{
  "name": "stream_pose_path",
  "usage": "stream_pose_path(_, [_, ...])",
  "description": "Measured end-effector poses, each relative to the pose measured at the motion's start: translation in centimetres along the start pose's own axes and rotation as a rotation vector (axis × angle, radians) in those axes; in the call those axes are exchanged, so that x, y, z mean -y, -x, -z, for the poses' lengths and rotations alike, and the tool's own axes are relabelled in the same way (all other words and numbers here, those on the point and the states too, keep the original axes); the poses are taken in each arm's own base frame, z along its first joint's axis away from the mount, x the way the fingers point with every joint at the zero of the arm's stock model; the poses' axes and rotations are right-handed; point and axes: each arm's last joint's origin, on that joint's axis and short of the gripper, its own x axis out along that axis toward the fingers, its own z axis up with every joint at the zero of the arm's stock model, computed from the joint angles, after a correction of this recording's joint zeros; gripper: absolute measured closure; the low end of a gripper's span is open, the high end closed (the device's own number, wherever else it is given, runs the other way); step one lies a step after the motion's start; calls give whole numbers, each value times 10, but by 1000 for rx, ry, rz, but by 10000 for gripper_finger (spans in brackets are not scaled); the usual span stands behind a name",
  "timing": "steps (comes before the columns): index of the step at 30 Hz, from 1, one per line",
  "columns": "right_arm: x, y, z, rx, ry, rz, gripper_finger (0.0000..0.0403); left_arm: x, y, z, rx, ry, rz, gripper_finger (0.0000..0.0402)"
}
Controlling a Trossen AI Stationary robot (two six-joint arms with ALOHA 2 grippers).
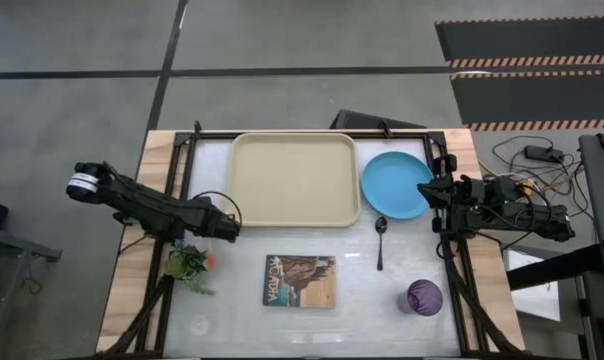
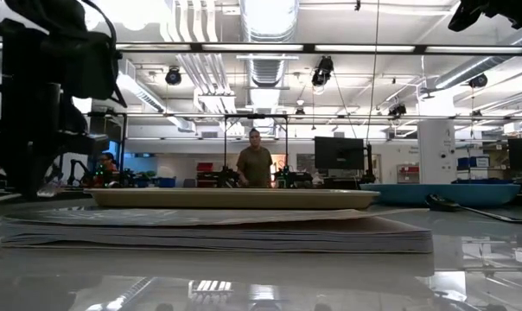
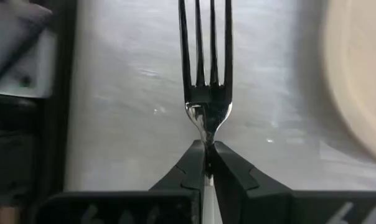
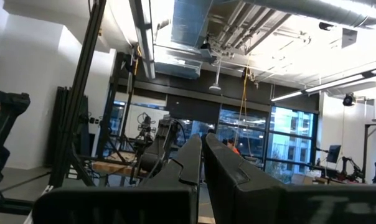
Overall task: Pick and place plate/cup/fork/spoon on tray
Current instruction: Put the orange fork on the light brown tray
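My left gripper [image 1: 230, 228] is at the table's left, just near of the beige tray's [image 1: 294, 178] near left corner, and is shut on the silver fork [image 3: 206, 56]. The fork's tines stick out past the fingertips; its handle is hidden. The light-blue plate [image 1: 395, 184] lies flat on the table right of the tray. The dark spoon [image 1: 380, 240] lies near of the plate. The purple cup [image 1: 424, 297] stands at the near right. My right gripper [image 1: 429, 192] is shut and empty at the plate's right edge, and it also shows in the right wrist view [image 4: 203, 140]. My left gripper pinches the fork's narrow neck [image 3: 208, 132], just behind the tines, between its two fingertips [image 3: 194, 163]. The fork runs on in line with the fingers, tines pointing away from the gripper. The part behind the neck is hidden by the fingers.
A picture-covered book [image 1: 300, 280] lies near of the tray at the table's middle. A small green plant-like item [image 1: 187, 265] lies at the near left, beside the left arm. A dark frame runs along the table's sides. A person [image 2: 255, 164] stands in the room beyond.
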Motion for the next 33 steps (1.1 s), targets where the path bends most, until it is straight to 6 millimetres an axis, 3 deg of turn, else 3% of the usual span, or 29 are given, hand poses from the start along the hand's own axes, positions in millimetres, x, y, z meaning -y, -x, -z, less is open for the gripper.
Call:
stream_pose_path(9, [0,0,-1,7,-3,0,394,6,30,-7,44,-37,17,401])
stream_pose_path(17, [0,0,-1,6,-4,1,394,13,71,-16,112,-77,48,401])
stream_pose_path(27, [0,0,-1,7,-4,1,394,37,124,-32,337,-133,269,401])
stream_pose_path(33, [0,0,-1,8,-4,0,394,62,131,-50,413,-204,348,401])
